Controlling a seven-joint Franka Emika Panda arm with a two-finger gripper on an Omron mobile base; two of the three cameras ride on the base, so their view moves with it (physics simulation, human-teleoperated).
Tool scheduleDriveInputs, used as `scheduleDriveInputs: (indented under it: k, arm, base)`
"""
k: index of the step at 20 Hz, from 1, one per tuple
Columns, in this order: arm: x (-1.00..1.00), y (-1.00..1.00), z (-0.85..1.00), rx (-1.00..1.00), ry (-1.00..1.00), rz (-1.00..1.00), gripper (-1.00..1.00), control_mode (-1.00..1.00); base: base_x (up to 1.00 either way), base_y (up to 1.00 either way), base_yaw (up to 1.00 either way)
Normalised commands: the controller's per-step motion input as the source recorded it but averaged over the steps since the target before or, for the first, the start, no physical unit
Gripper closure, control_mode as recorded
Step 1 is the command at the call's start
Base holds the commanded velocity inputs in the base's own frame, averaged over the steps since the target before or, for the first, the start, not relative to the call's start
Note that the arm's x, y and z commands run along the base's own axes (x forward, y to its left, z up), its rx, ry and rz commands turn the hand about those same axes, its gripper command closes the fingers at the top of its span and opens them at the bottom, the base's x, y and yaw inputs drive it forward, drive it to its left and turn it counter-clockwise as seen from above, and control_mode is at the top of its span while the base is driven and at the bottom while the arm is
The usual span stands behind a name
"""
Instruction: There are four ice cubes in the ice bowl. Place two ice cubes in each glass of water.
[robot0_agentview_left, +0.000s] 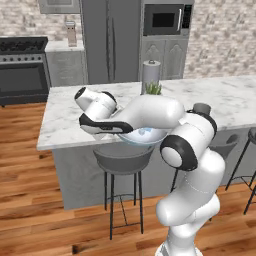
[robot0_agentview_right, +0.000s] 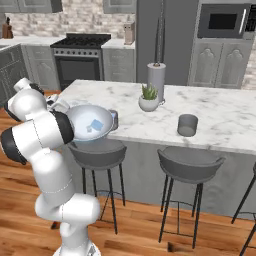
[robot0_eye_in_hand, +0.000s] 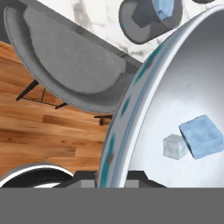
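I am tilting the wide shallow pale ice bowl (robot0_eye_in_hand: 183, 83), gripper (robot0_eye_in_hand: 111, 177) pinched nearly shut on its rim, beside the near-left dark-grey translucent glass (robot0_eye_in_hand: 146, 19). Keeping the pour slow should stop both ice cubes (robot0_eye_in_hand: 202, 136) sliding together.

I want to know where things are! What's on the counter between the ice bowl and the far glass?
In the right base view, a small white pot with a green plant sits between the ice bowl and the far glass.
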Motion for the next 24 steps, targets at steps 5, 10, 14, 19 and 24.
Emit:
scheduleDriveInputs:
  k: [5,10,14,19,24]
  arm:
    - [0.00,0.00,0.00,0.00,0.00,0.00,1.00,1.00]
    - [0.00,0.00,0.00,0.00,0.00,0.00,1.00,1.00]
    - [0.00,0.00,0.00,0.00,0.00,0.00,1.00,1.00]
    - [0.00,0.00,0.00,0.00,0.00,0.00,1.00,1.00]
    - [0.00,0.00,0.00,0.00,0.00,0.00,1.00,1.00]
  base:
    - [-0.15,-0.70,0.00]
    - [0.03,-0.45,0.05]
    - [0.28,-0.23,0.06]
    - [0.47,-0.11,0.11]
    - [0.52,-0.39,0.12]
